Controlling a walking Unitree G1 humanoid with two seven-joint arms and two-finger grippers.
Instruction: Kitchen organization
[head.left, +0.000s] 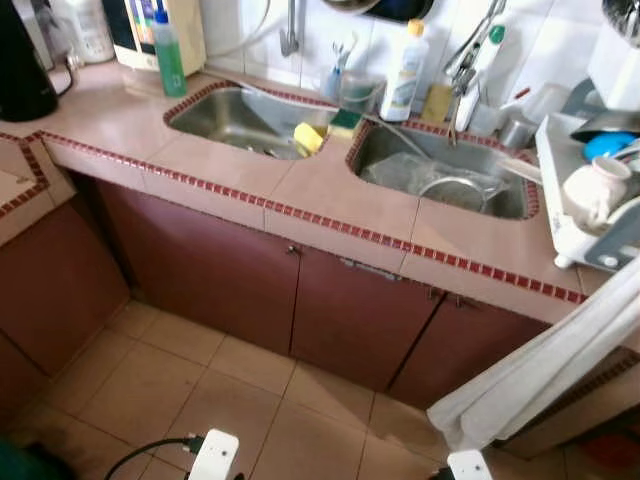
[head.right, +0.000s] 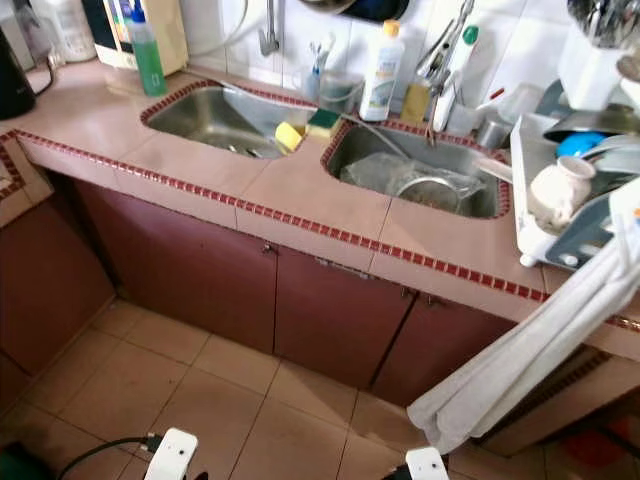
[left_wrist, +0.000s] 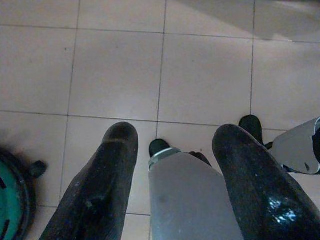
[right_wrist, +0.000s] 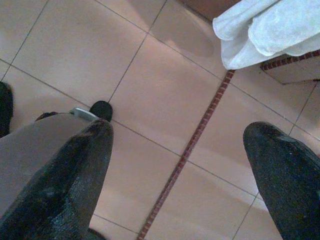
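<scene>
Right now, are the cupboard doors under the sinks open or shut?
Shut: the cupboard doors lie flush below the counter, with no gap showing.

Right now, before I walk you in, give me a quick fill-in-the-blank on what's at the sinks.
1. The yellow sponge rests on the edge of the ____ sink basin.
2. The green bottle stands ____ on the counter.
3. The white cloth hangs off the counter's ____ end.
4. Both grippers hang over the ____.

Missing: left; upright; right; floor
</scene>
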